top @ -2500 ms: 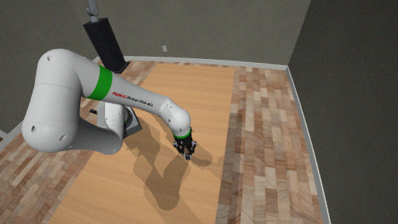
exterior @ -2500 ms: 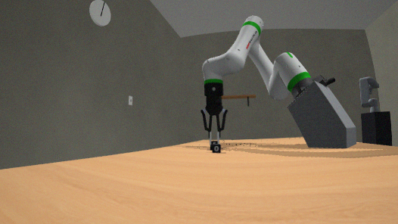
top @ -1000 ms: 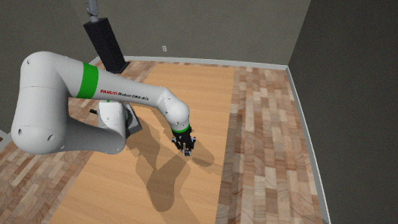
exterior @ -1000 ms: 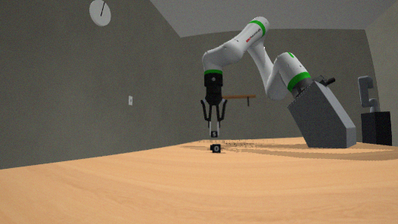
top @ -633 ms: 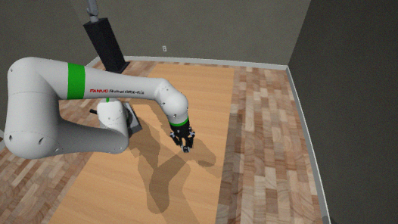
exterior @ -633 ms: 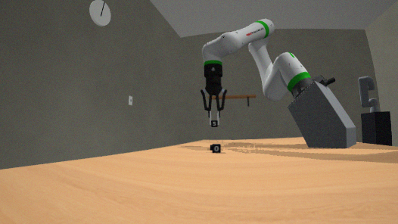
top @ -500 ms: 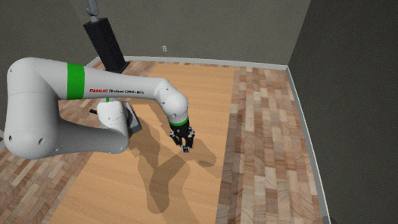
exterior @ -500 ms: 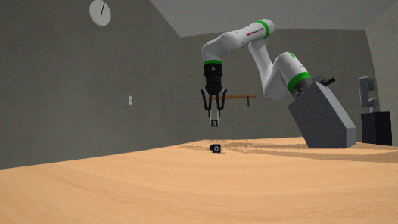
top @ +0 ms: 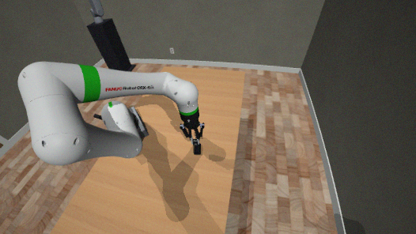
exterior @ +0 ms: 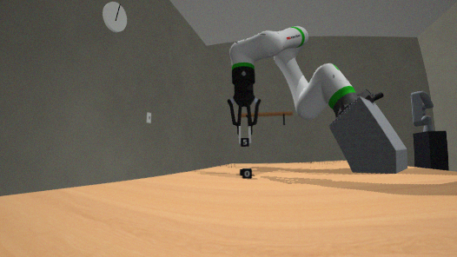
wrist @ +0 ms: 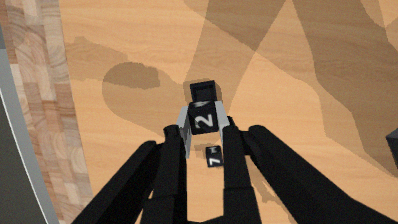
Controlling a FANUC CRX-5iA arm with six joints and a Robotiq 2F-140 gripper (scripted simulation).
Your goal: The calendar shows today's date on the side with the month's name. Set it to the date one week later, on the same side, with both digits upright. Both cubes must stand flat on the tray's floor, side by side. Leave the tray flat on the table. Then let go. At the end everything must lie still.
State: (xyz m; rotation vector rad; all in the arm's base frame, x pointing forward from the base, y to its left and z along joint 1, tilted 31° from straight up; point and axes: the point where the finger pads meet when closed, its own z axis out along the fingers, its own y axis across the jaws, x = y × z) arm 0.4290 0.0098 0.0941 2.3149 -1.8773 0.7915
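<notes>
My gripper [exterior: 244,135] is shut on a small black calendar cube [exterior: 244,141] and holds it well above the light wooden table. The held cube shows a white 5 toward the exterior camera and a 2 in the wrist view [wrist: 204,121]. Below it on the table stands a second black cube [exterior: 246,174] showing a 0. In the wrist view a black piece with a 7 on top [wrist: 214,157] lies between my fingers, and another black block [wrist: 204,91] lies just beyond the held cube. I cannot tell which piece is the tray. In the top view my gripper [top: 194,139] hangs over mid-table.
The robot's grey slanted base [exterior: 367,139] stands at the table's far side. A black stand [exterior: 430,149] is behind it. The table's right edge [top: 236,158] borders a wood-tile floor.
</notes>
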